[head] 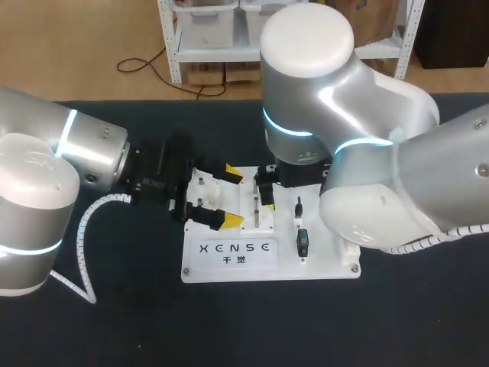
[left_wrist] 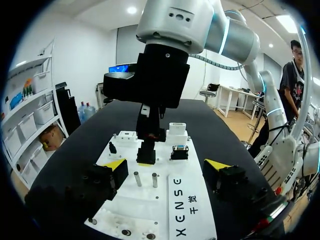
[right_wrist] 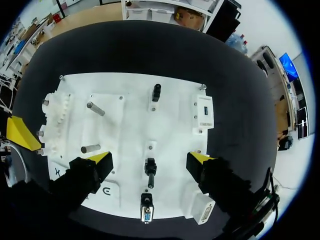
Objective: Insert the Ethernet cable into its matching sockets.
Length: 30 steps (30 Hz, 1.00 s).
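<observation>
Board (head: 321,267) sits lower centre of the head view. Left gripper (head: 229,197) lies level at the board's left edge, jaws wide, empty. Right gripper (right_wrist: 150,160) points straight down over the board, jaws wide, empty. Three black plugs (right_wrist: 156,92) and several pegs (right_wrist: 95,108) on it; Ethernet cable and its axis cannot be told.

My left arm (head: 46,153) and right arm (head: 367,115) are bulky silver-grey cylinders with glowing cyan joint rings. A white ribbed cable (head: 79,225) trails off the left. My left gripper (left_wrist: 166,165) and right gripper (right_wrist: 150,160) are black with bright yellow fingertips (left_wrist: 116,166).
</observation>
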Available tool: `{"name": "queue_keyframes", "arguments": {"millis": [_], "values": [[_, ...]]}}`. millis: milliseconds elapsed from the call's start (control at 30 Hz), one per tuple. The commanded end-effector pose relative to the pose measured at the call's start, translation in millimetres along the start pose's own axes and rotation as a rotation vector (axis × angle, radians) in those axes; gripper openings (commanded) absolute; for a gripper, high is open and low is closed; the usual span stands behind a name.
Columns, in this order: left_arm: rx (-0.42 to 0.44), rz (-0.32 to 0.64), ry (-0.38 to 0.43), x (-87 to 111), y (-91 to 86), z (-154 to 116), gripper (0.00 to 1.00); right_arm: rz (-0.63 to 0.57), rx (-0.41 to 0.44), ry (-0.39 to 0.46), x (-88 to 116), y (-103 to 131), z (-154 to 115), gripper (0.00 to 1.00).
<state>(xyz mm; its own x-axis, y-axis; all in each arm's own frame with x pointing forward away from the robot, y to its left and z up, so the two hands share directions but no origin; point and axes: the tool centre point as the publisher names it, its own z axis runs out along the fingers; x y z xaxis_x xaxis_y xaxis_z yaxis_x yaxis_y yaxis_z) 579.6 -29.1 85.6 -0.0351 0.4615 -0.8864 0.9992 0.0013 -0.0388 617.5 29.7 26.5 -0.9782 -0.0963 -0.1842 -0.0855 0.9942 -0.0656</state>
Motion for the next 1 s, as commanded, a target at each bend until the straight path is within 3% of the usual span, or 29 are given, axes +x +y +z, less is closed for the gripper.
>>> {"name": "queue_keyframes", "arguments": {"millis": [33, 67, 133, 167, 200, 267, 433, 500, 1000], "values": [[-0.001, 0.002, -0.005, 1.6, -0.1, 0.3, 1.00, 0.001, -0.004, -0.002, 3.9, -2.3, 0.0, 0.98], [-0.001, 0.002, -0.005, 1.6, -0.1, 0.3, 1.00, 0.001, -0.006, 0.000, 4.2, -2.3, 0.2, 0.82], [-0.001, 0.002, -0.005, 1.6, -0.1, 0.3, 1.00, -0.001, -0.012, 0.005, 5.4, -2.6, 0.9, 0.67], [-0.001, 0.002, -0.005, 1.6, -0.1, 0.3, 1.00, -0.002, -0.014, 0.005, 5.8, -2.7, 1.5, 0.45], [-0.001, 0.002, -0.005, 1.6, -0.1, 0.3, 1.00, -0.004, -0.015, 0.005, 5.9, -2.8, 1.6, 0.32], [-0.001, 0.002, -0.005, 1.6, -0.1, 0.3, 1.00, -0.006, -0.018, 0.006, 6.4, -3.0, 2.0, 0.16], [-0.001, 0.002, -0.005, 1.6, -0.1, 0.3, 1.00, -0.014, -0.028, 0.007, 7.3, -3.4, 3.0, 0.14], [-0.001, 0.002, -0.005, 1.6, -0.1, 0.3, 1.00, -0.018, -0.034, 0.005, 8.0, -3.7, 4.1, 0.00], [-0.001, 0.002, -0.005, 1.6, -0.1, 0.3, 1.00, -0.040, -0.070, -0.004, 6.0, -7.7, -3.5, 0.00]]}}
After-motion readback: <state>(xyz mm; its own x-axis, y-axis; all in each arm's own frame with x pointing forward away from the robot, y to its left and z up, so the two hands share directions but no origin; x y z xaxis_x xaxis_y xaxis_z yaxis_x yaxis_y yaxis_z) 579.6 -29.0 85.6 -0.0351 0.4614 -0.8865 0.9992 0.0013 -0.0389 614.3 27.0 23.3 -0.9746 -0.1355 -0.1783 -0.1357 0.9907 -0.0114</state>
